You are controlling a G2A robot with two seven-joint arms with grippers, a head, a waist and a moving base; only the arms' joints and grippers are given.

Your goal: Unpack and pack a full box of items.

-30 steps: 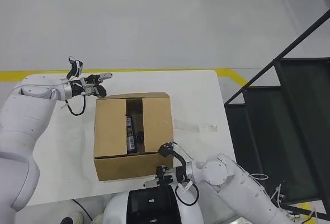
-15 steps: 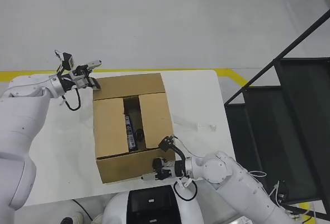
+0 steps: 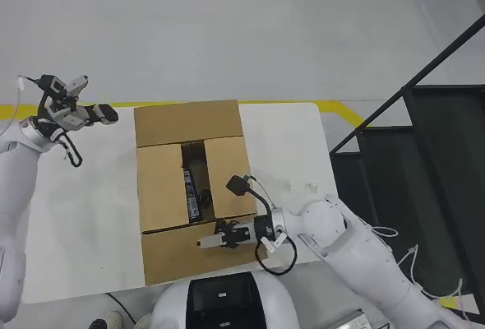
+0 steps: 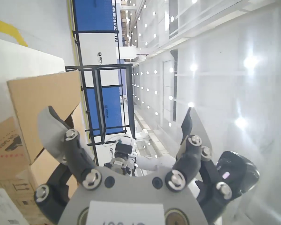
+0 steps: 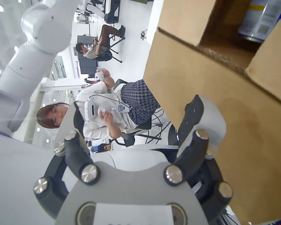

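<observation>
**Q:** Box [image 3: 167,189] position, please?

**R:** It stands near the middle of the white table [image 3: 78,222]. The far flap [image 3: 189,123] and the near flap [image 3: 177,257] are folded out. The 2 side flaps [image 3: 226,177] lie half shut with a slot between them.

**Q:** Anything visible in the slot?

**R:** A dark packet [image 3: 190,187] shows from above. The right wrist view shows a blue-and-white can [image 5: 260,17] inside the box.

**Q:** And the left gripper [image 3: 97,100]?

**R:** It hangs over the table's far left part, near the box's far left corner but apart from it. Its 2 fingers are spread wide with nothing between them.

**Q:** The right gripper [image 3: 208,243]?

**R:** It is low over the near flap, at the box's near edge. Its fingers are parted and nothing is held. 1 finger [image 5: 196,118] lies close against the cardboard, but I can't tell whether it touches.

**Q:** What else is on the table?

**R:** A clear strip [image 3: 300,187] lies to the right of the box, apart from it.
</observation>
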